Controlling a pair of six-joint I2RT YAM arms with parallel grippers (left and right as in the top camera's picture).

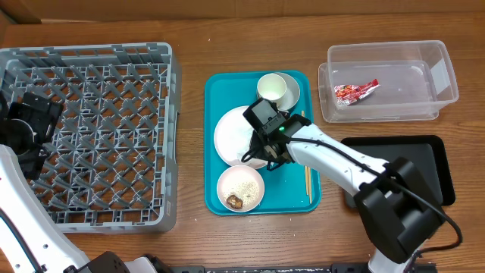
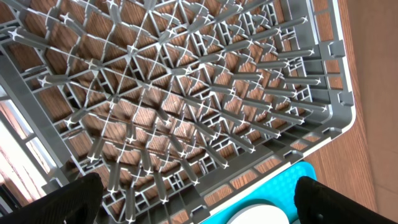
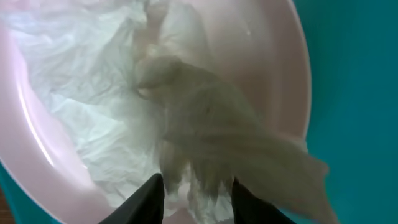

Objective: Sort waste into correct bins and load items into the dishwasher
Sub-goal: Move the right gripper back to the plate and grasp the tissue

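1. White napkin (image 3: 112, 118) lies on the plate (image 3: 273, 68), with the right gripper (image 3: 196, 198) closing on it.
2. Left gripper (image 2: 202, 202) hangs wide over the rack (image 2: 186, 93).
3. Red wrapper (image 1: 355, 91) lies in the tub (image 1: 449, 76); its print is unreadable.

One of the things to look at here is the table (image 1: 189, 30): a big wooden top, medium brown, grain running side to side with some darker streaks through it. It fills the overhead view right out to every edge. The finish looks matte. Lighting is soft and even and seems to come from above, so the shadows on the wood are short and fuzzy. Up close in the left wrist view, the wood comes out warmer and more reddish, with fine straight grain lines. There's a paler tan patch (image 1: 10, 9) tucked in the far left corner, but I can't tell what it is.
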